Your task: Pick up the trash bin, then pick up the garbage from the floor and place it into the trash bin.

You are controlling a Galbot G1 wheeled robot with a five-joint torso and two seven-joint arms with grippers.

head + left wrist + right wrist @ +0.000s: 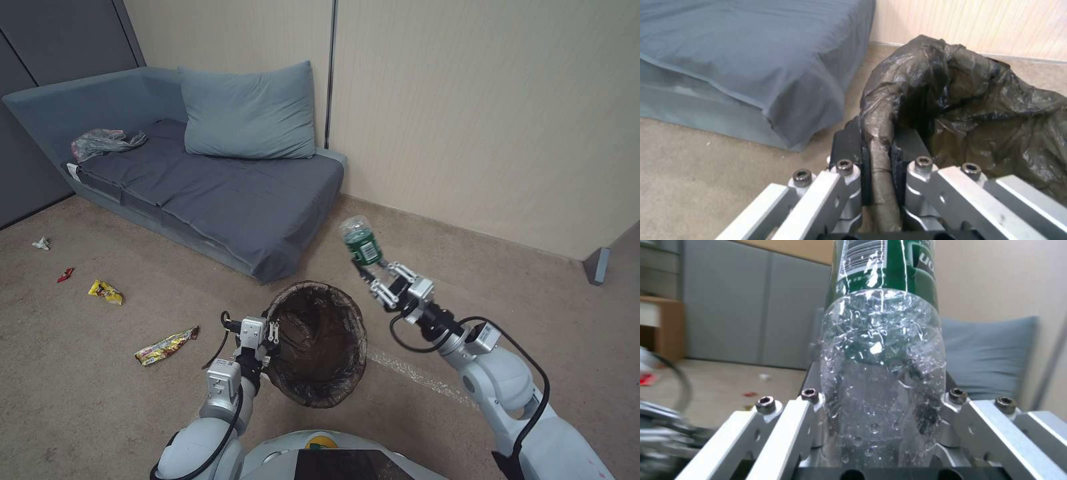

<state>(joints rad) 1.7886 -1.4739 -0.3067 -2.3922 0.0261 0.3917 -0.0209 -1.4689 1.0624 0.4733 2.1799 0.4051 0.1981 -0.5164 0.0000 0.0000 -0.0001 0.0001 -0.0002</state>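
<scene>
At lower centre of the head view, the left gripper (269, 331) is clamped on the bag-lined rim of the trash bin (319, 347), holding it tilted above the carpet. Just right of the bin and above it, the right gripper (372, 273) grips a clear bottle (361, 241) with a green label. Yellow wrappers (165, 346) lie at left.

Even indoor light; blurred wrist edges

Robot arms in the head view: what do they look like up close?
Rounded glossy white shells narrow to silver metal wrists with looping black cables. The left gripper and right gripper have bare aluminium linkage fingers with dark bolts and black pads.
</scene>
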